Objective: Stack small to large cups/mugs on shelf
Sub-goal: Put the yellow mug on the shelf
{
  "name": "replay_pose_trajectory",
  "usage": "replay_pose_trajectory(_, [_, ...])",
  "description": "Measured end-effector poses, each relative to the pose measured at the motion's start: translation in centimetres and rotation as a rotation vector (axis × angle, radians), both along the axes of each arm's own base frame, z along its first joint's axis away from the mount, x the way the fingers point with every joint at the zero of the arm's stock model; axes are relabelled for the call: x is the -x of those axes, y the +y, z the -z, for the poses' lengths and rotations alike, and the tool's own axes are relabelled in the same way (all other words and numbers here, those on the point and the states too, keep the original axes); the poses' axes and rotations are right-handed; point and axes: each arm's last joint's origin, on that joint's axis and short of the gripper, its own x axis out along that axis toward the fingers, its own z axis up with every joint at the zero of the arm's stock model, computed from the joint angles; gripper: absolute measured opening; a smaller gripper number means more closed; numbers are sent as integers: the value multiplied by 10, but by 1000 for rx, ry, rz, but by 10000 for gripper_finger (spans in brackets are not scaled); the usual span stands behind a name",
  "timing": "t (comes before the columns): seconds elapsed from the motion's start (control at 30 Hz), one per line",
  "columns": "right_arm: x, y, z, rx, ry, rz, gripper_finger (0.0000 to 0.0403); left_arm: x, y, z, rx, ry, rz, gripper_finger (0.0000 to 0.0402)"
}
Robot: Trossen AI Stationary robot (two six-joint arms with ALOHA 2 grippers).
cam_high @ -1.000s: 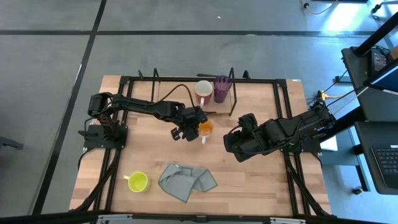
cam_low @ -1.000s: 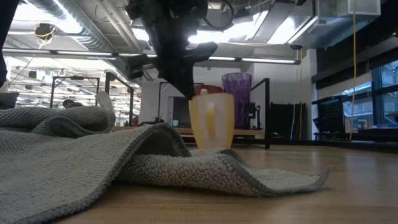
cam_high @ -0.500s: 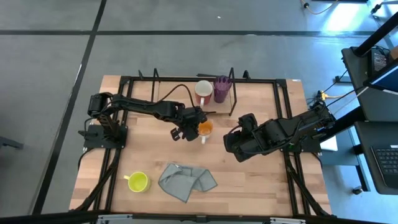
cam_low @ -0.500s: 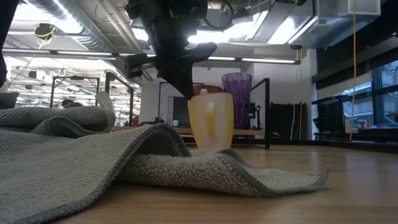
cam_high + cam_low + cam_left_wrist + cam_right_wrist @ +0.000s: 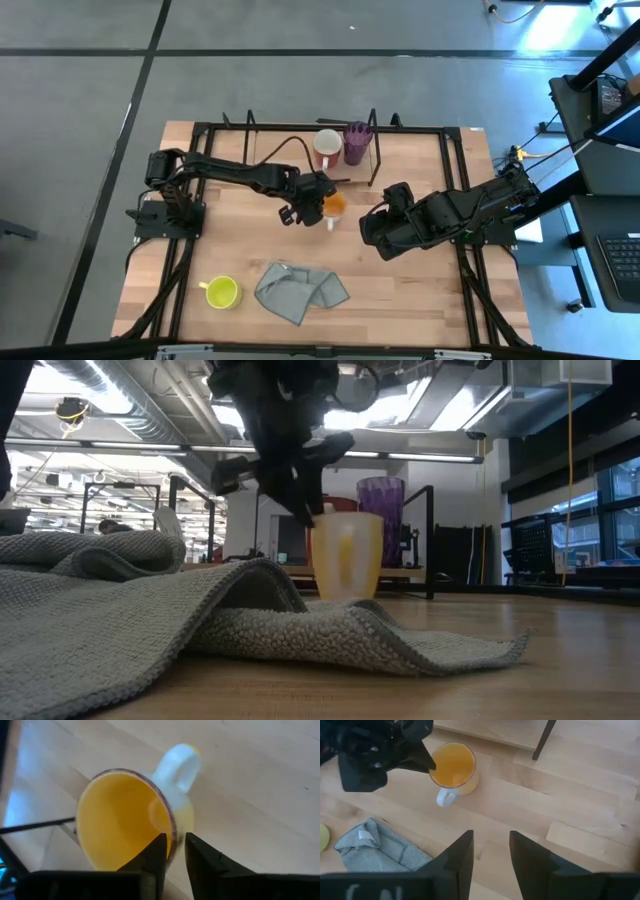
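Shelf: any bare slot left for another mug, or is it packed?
The shelf is bare left of the red mug; the purple tumbler crowds its right end. In front, the left gripper sits at the orange mug. Bare table lies right of the grey cloth.

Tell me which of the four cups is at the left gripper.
The orange mug, standing just before the shelf; the left gripper's fingers straddle its rim. The others stand farther off.

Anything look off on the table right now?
Only the grey cloth: it lies crumpled on the table, front of centre. The orange mug stands upright on the table in front of the shelf, its wall between the left gripper fingers. No spills.
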Motion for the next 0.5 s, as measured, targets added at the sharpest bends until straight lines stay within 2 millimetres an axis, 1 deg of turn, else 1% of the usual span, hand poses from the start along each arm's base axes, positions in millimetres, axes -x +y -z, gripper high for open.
replay_pose_trajectory(0.1, [0,0,0,-1,0,0,127,-4,0,6,-1,2,-5,82])
replay_pose_trajectory(0.17, [0,0,0,-12,5,-2,127,-3,1,11,-6,38,-10,92])
replay_pose_trajectory(0.27, [0,0,0,-17,7,-3,127,-6,1,11,-30,17,-9,100])
replay_pose_trajectory(0.4, [0,0,0,-22,9,-4,127,-6,2,10,-41,7,-3,96])
replay_pose_trajectory(0.5, [0,0,0,-22,8,-3,127,-6,0,10,-51,9,-2,79])
